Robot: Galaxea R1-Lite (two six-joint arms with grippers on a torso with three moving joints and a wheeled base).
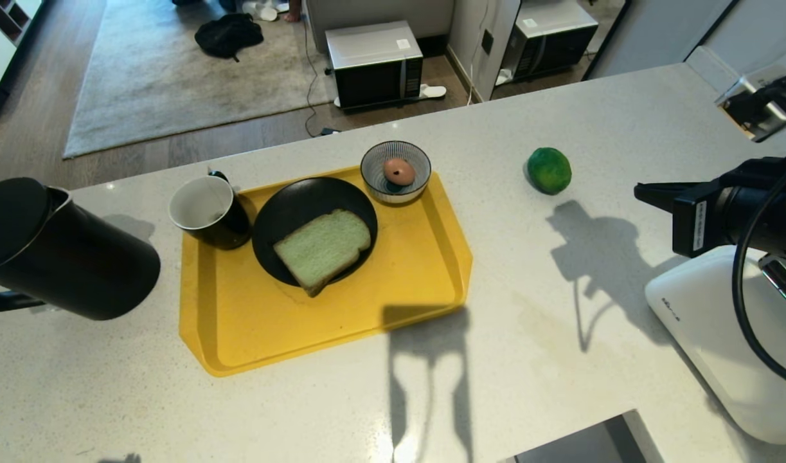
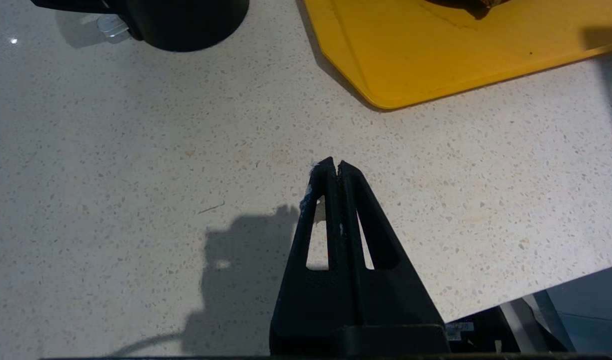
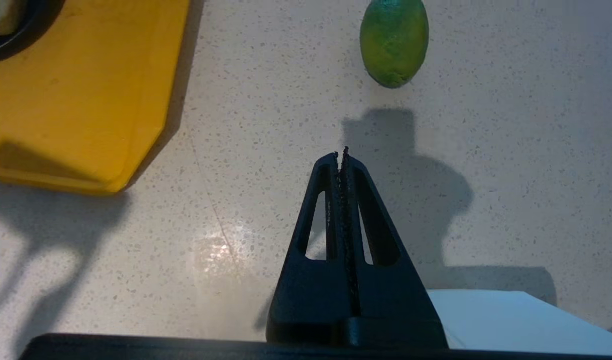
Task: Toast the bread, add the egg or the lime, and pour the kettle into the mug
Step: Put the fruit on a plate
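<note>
Speckled white counter (image 1: 560, 360) carries everything; yellow tray (image 1: 341, 321) sits mid-counter; white toaster (image 1: 720, 334) at my right edge; kettle (image 1: 58, 257) stands off the tray's left side; black plate (image 1: 283, 212) on the tray holds the bread (image 1: 322, 247), untoasted, flat; mug (image 1: 209, 212) on the tray's far left corner, touching the plate's left; striped bowl (image 1: 396, 170) at the tray's far edge holds the egg (image 1: 399, 172); lime (image 1: 549, 170) alone on the counter right of the tray; my right gripper (image 3: 342, 152) hovers short of the lime, fingers pressed together, empty; my left gripper (image 2: 334, 164) over bare counter near the tray's corner, likewise closed, empty.
</note>
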